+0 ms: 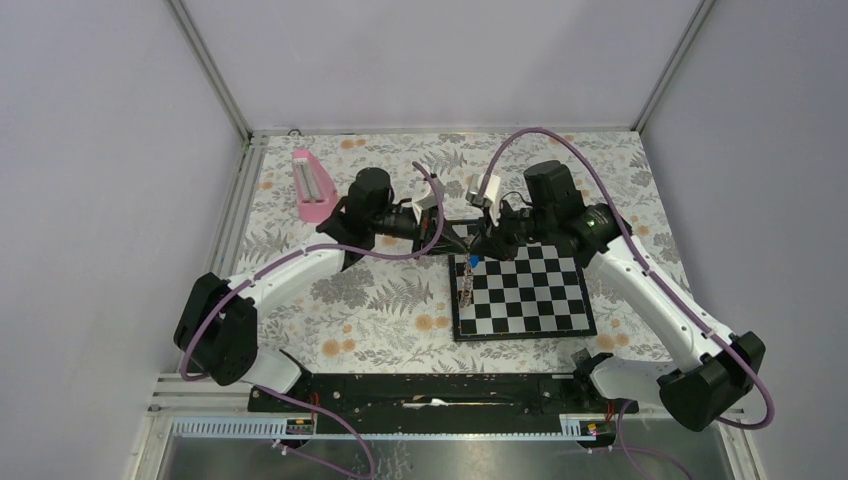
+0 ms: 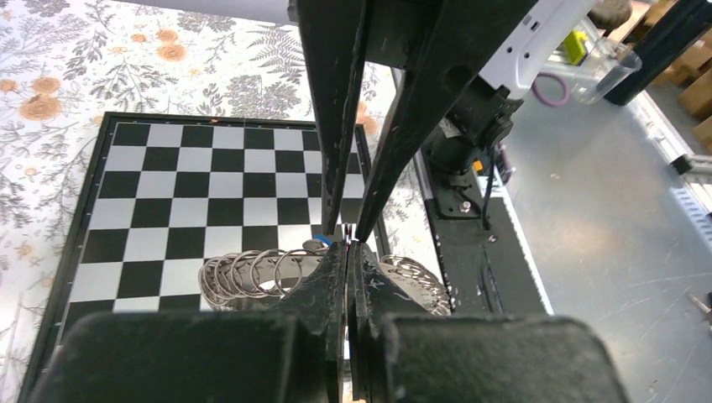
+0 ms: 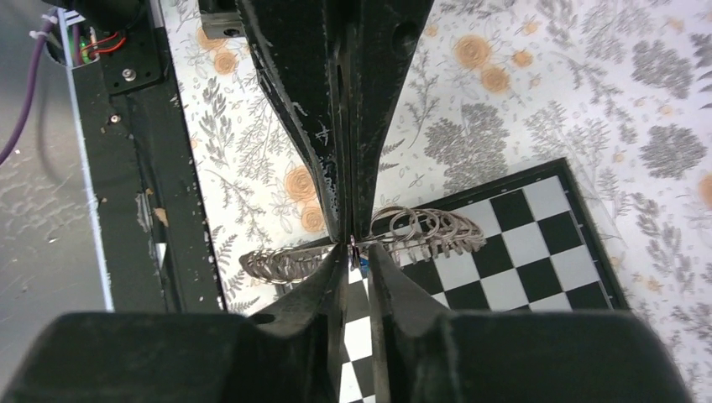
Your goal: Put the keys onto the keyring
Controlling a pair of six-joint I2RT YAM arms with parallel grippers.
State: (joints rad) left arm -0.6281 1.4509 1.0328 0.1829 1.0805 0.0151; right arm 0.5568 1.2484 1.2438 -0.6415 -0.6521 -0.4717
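The keyring [image 1: 463,285] is a band of many small metal rings at the left edge of the chessboard [image 1: 530,295]. My two grippers meet tip to tip just above it. In the left wrist view the left gripper [image 2: 348,248] is shut, with the keyring [image 2: 252,270] spreading out on both sides of its fingers. In the right wrist view the right gripper [image 3: 358,254] is closed to a narrow gap on the key [image 3: 361,264]. The key's blue head [image 1: 471,261] shows at the tips and in the left wrist view [image 2: 323,240]. Its blade is hidden.
A pink object [image 1: 312,185] lies at the back left on the floral cloth. The black mounting rail [image 1: 430,390] runs along the near edge. The chessboard also shows in the left wrist view [image 2: 168,168] and the right wrist view [image 3: 537,243].
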